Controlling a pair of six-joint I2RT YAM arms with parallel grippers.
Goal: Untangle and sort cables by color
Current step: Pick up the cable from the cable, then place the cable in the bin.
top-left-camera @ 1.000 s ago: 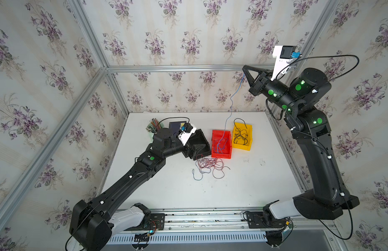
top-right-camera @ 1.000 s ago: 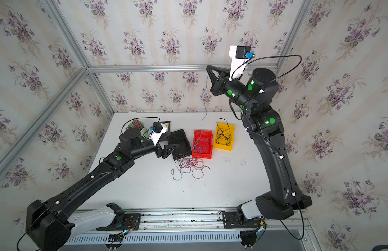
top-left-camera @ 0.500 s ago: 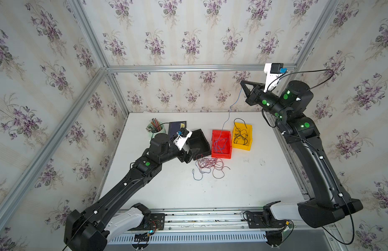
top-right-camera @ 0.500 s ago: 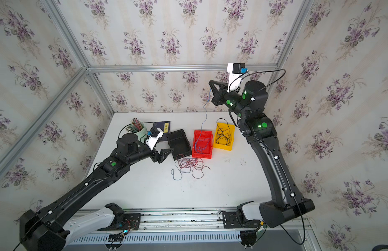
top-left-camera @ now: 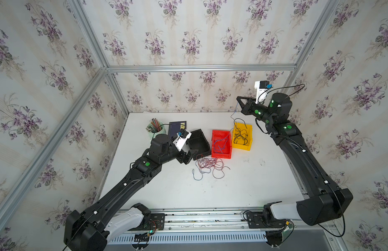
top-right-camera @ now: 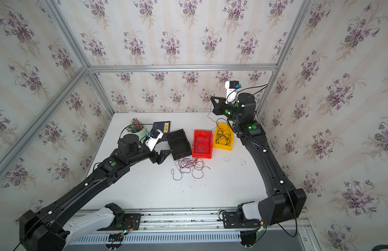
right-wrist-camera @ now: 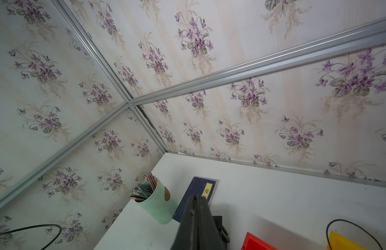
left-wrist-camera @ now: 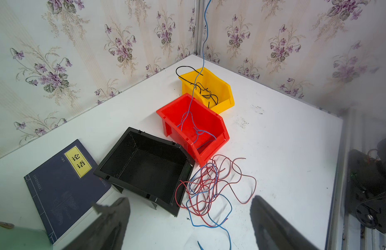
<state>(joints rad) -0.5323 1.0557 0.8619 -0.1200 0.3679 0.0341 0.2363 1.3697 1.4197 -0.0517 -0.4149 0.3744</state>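
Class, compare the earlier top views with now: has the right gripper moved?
Yes. The right gripper has dropped from level with the wall rail to well below it, closer to the yellow bin, shut on the blue cable.

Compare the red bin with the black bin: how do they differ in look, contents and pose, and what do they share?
The red bin is bright red; the black bin is black. The red bin holds blue cables; the black bin is empty. The red bin lines up beside the yellow bin; the black bin is skewed to both. Both are open-topped, same-shaped bins on the white table.
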